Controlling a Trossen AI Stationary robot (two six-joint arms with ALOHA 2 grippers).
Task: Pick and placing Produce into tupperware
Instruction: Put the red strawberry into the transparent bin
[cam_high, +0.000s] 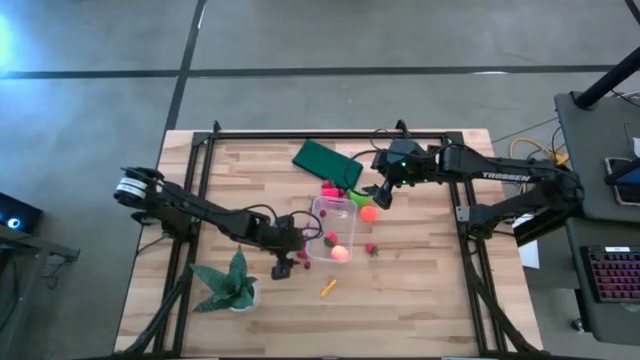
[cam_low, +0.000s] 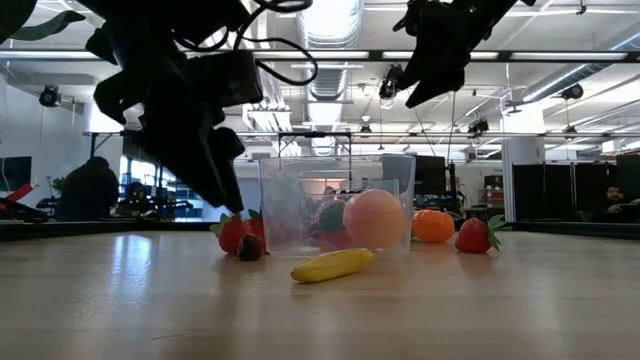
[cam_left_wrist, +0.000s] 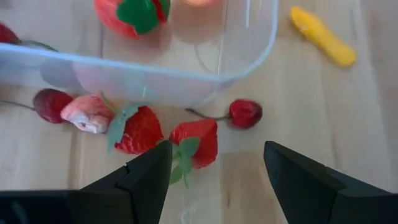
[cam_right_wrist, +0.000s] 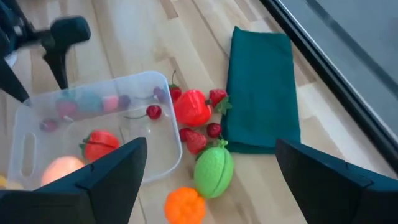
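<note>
Several pieces loose: most of the toy produce lies on the pale wooden tabletop (cam_high: 420, 300), outside the small clear plastic rectangular tupperware (cam_high: 318, 206).
Step in hand: picking, by my reading; the left gripper (cam_left_wrist: 214, 163) is down at the table beside the box's near wall, lined up on a small red toy strawberry with green leaves (cam_left_wrist: 198, 142).
Left claw: open, holding nothing, its dark fingers (cam_left_wrist: 146, 177) spread to either side of that strawberry (a second strawberry (cam_left_wrist: 138, 129) lies just beside it, so a clean single grab needs care).
Next move: likely a short advance over the berry, a close, then a lift over the box wall.
Right claw: the right gripper (cam_right_wrist: 208, 171) hangs wide open and empty above the far corner of the box.
Under the right claw: a lime-green round piece (cam_right_wrist: 214, 170), an orange bumpy ball (cam_right_wrist: 185, 205) and a big red pepper-like piece (cam_right_wrist: 193, 107), all beside the box, near a flat dark green rectangular cloth (cam_right_wrist: 263, 87).
Already in the box: a peach-coloured ball (cam_high: 340, 252), a strawberry and some small pieces.
Stragglers: a yellow-orange stick (cam_high: 328, 288) and a dark red cherry (cam_left_wrist: 245, 112) on the wood.
</note>
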